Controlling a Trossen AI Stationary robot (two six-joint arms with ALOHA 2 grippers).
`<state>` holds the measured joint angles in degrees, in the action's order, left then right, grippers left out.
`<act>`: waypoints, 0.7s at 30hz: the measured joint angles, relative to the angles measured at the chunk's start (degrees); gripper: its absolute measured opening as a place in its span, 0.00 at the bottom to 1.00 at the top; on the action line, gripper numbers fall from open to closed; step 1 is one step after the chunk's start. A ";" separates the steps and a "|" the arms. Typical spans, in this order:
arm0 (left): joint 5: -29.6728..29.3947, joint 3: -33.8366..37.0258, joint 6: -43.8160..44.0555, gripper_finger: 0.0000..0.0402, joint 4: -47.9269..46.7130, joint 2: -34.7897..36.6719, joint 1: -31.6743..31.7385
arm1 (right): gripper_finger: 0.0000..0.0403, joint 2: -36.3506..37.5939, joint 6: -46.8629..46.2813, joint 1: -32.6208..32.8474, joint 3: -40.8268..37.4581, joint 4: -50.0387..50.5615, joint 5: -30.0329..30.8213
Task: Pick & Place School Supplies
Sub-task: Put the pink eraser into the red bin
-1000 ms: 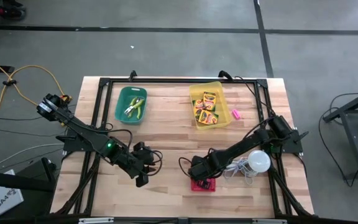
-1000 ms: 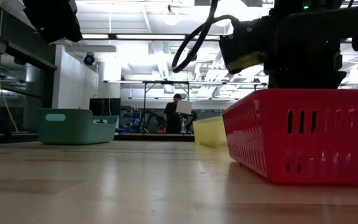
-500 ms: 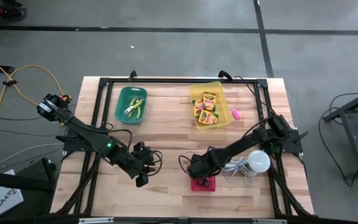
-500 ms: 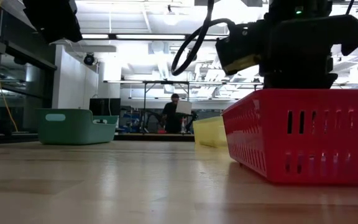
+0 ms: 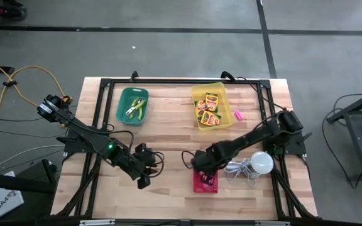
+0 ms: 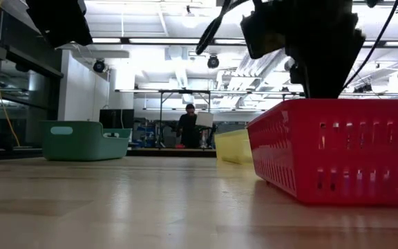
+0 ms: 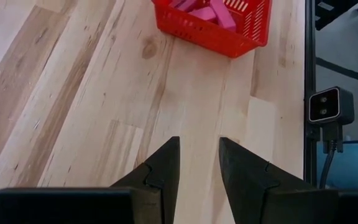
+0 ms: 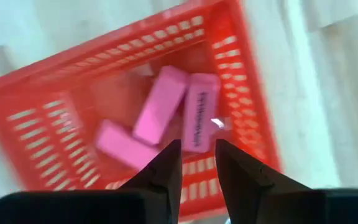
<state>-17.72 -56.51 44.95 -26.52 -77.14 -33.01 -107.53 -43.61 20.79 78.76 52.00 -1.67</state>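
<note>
A red slotted basket stands on the table near its front edge and holds three pink erasers, lying flat on its floor. My right gripper hangs above the basket, pointing down, open, with nothing between its fingers. Another pink eraser lies on the table beside a yellow bin that holds several crayon boxes. My left gripper waits open over bare wood at the front left, slanting down toward the basket.
A green bin with a yellow-green tool stands at the far left. A white bulb with a coiled cord lies just right of the red basket. A black frame runs round the table. A person stands in the room behind.
My right gripper has risen out of the red basket and drawn a little toward the table's far edge; it now stands clear above the rim. The basket has stayed in place.
</note>
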 joint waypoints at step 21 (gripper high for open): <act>-0.02 0.00 -0.02 0.27 0.49 0.00 0.00 | 0.22 15.08 -7.41 -15.57 -0.06 29.92 10.63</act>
<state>-17.74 -56.51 44.93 -26.02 -77.15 -33.01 -92.45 -51.03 5.22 78.70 81.92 8.96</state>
